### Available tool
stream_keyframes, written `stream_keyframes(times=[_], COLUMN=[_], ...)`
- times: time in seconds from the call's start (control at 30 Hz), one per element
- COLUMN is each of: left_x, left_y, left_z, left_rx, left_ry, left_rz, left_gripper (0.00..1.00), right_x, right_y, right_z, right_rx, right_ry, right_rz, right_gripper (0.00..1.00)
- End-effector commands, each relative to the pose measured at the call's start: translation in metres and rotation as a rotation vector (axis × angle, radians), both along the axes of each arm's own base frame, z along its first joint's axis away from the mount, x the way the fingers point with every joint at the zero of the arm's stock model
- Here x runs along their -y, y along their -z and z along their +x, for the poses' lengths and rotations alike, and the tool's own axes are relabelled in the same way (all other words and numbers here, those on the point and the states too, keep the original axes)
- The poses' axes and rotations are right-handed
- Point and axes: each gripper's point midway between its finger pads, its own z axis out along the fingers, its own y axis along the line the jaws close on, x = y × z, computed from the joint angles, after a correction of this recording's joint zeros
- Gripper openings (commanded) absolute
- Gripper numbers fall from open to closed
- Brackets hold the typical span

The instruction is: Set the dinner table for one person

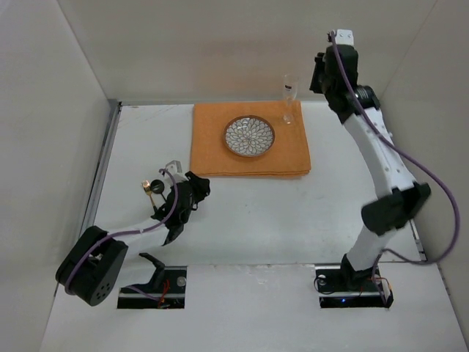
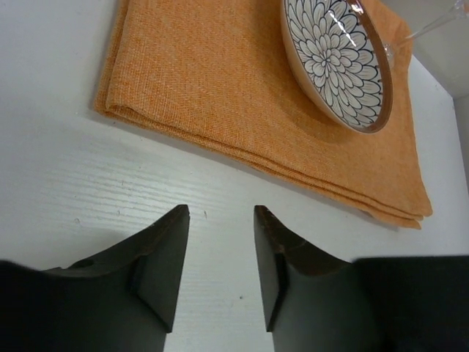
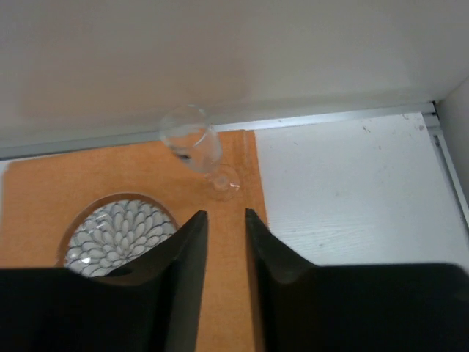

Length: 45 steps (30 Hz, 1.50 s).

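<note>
Orange cloth [image 1: 249,154], plate [image 1: 249,136] and glass [image 1: 289,99] are laid on the dinner table [image 1: 293,213], cutlery likely remaining; left gripper [image 2: 220,216] and right gripper [image 3: 226,216] gape empty.

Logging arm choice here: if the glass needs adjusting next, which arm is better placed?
Right, probably: the right fingers hang over the orange cloth just short of the glass; the left fingers sit low off the cloth's opposite, near left corner.

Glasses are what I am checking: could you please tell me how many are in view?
1. The glass stands upright on the far right corner of the orange cloth, just right of the plate. Nothing in view looks able to hide another.
</note>
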Motion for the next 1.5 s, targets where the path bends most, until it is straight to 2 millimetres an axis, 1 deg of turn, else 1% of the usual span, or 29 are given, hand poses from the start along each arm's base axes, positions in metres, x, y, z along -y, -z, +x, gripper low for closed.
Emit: stream_keyframes(times=[0.0,0.03,0.07,0.1,0.13,0.2,0.3,0.37,0.43,0.5,0.6,0.7,0.83,0.9,1.0,1.1,1.27,1.4,1.47], left_x=[-0.002,-0.002,-0.003,-0.006,-0.008,-0.016,-0.030,-0.043,-0.058,-0.071,-0.090,-0.099,-0.112,-0.112,-0.113,-0.114,-0.117,-0.116,-0.114], left_y=[-0.026,-0.028,-0.030,-0.031,-0.033,-0.036,-0.035,-0.033,-0.031,-0.028,-0.016,-0.006,0.011,0.021,0.032,0.037,0.045,0.051,0.052], left_z=[0.008,0.008,0.007,0.006,0.005,0.001,-0.007,-0.014,-0.023,-0.031,-0.041,-0.049,-0.056,-0.057,-0.057,-0.056,-0.057,-0.056,-0.055], left_rx=[0.060,0.062,0.062,0.059,0.057,0.046,0.000,-0.036,-0.074,-0.116,-0.199,-0.266,-0.373,-0.414,-0.453,-0.472,-0.512,-0.533,-0.538], left_ry=[-0.029,-0.031,-0.036,-0.045,-0.058,-0.087,-0.128,-0.157,-0.192,-0.219,-0.258,-0.273,-0.303,-0.292,-0.290,-0.297,-0.312,-0.311,-0.307], left_rz=[0.036,0.052,0.068,0.083,0.097,0.135,0.179,0.195,0.214,0.238,0.258,0.267,0.315,0.339,0.358,0.362,0.384,0.385,0.386], left_gripper=[0.33,0.29,0.26,0.24,0.23,0.22,0.23,0.29,0.32,0.36,0.38,0.38,0.38,0.39,0.40,0.40,0.35,0.30,0.29], right_x=[-0.017,-0.023,-0.027,-0.029,-0.033,-0.037,-0.043,-0.049,-0.059,-0.067,-0.071,-0.074,-0.087,-0.095,-0.101,-0.106,-0.108,-0.107,-0.107], right_y=[-0.065,-0.056,-0.042,-0.030,-0.014,0.016,0.066,0.093,0.112,0.125,0.137,0.147,0.156,0.163,0.174,0.180,0.184,0.182,0.182], right_z=[-0.057,-0.073,-0.093,-0.103,-0.118,-0.141,-0.166,-0.180,-0.192,-0.202,-0.211,-0.215,-0.219,-0.220,-0.220,-0.219,-0.218,-0.219,-0.220], right_rx=[0.241,0.247,0.245,0.239,0.236,0.238,0.201,0.174,0.155,0.145,0.145,0.158,0.155,0.145,0.112,0.089,0.076,0.084,0.084], right_ry=[-0.075,-0.096,-0.114,-0.120,-0.128,-0.139,-0.142,-0.159,-0.191,-0.225,-0.242,-0.259,-0.305,-0.330,-0.341,-0.352,-0.356,-0.355,-0.357], right_rz=[0.087,0.108,0.128,0.140,0.169,0.228,0.336,0.383,0.406,0.408,0.416,0.444,0.502,0.511,0.497,0.487,0.489,0.491,0.495], right_gripper=[0.25,0.22,0.18,0.15,0.14,0.13,0.13,0.13,0.13,0.14,0.15,0.17,0.21,0.22,0.24,0.24,0.25,0.26,0.27])
